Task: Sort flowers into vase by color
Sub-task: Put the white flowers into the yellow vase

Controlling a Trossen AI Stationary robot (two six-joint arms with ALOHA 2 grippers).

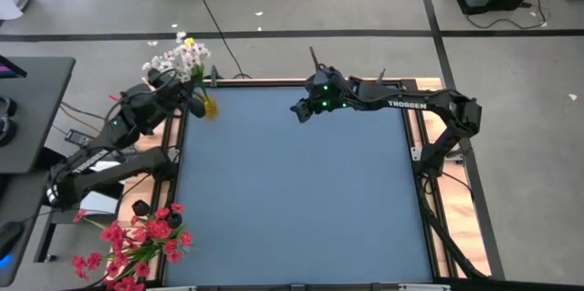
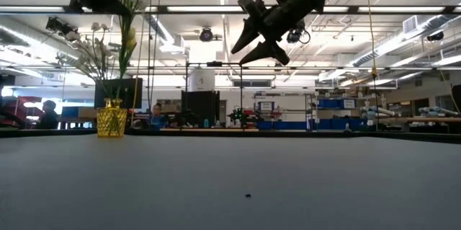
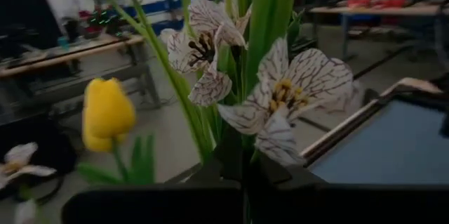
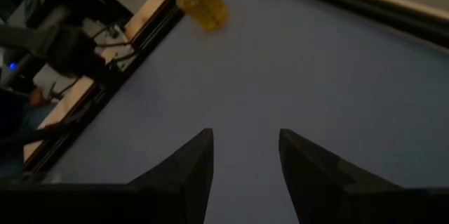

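Note:
A small yellow vase [image 1: 209, 108] [image 2: 112, 118] [image 4: 200, 3] stands at the table's far left corner. My left gripper [image 1: 173, 88] [image 3: 243, 182] hovers above it, shut on a sprig of white veined blossoms [image 1: 179, 55] [image 3: 295, 83]. A yellow tulip bud [image 3: 105, 110] [image 2: 131, 39] stands beside them, and more white blossoms [image 2: 90, 46] rise from the vase. My right gripper [image 1: 299, 110] [image 2: 253, 41] [image 4: 245, 168] hangs open, high over the table's far middle. A bunch of red flowers [image 1: 137, 241] sits off the table, by its near left corner. My left gripper pinches the white sprig's green stem [image 3: 245, 155] between its two fingers, below the blossoms. The sprig stands upright, with blossoms above the fingers. In the low view the stems [image 2: 121, 71] run down into the yellow vase's mouth.
The blue table top [image 1: 292, 191] spreads wide between the arms. A wooden frame [image 1: 415, 127] edges it on the right. A desk [image 1: 27, 109] and cables lie to the left of the left arm. Benches and shelves fill the room behind.

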